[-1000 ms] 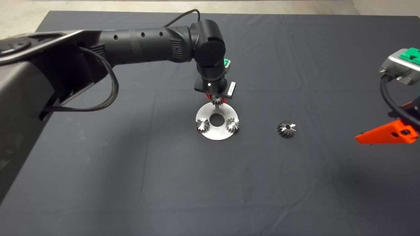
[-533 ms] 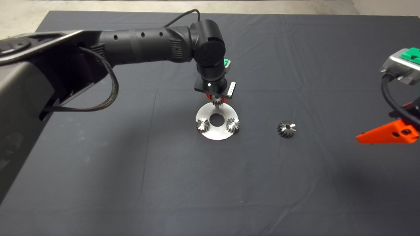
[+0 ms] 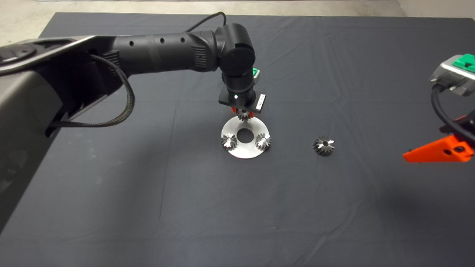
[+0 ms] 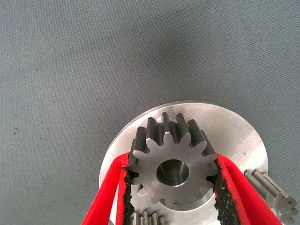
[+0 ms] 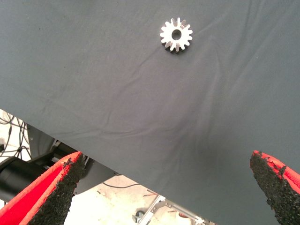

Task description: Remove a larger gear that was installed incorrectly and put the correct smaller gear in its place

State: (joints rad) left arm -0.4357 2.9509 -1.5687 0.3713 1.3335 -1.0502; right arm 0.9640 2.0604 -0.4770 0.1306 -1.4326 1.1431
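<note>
Dark cloth, the mat (image 3: 111, 193), covers the table from edge to edge, creased in long folds. The left arm (image 3: 159, 52) is stretched in from the left over its middle, and the left gripper (image 3: 243, 112) is pointed straight down at the far rim of a round metal plate (image 3: 246, 152). From above, that gripper is mostly hidden beneath its own wrist; only red tips and a few teeth can be made out.

The left wrist view (image 4: 172, 171) supplies what the overhead camera misses: the smaller gear (image 4: 172, 168), silvery with straight teeth and a round centre hole, is clamped between the two black pads (image 4: 127, 187) over the plate (image 4: 234, 126). Whether it is seated on the plate cannot be told.

Two pinned gears (image 3: 229, 141) are seen on the near half of the plate, either side of its central hole.

The larger gear (image 3: 324, 145) lies alone on the mat, well to the right of the plate. It is picked up again by the right wrist view (image 5: 176, 34).

The right gripper (image 3: 438, 152) is parked at the right edge, its fingers (image 5: 56, 187) spread wide with nothing between them.
</note>
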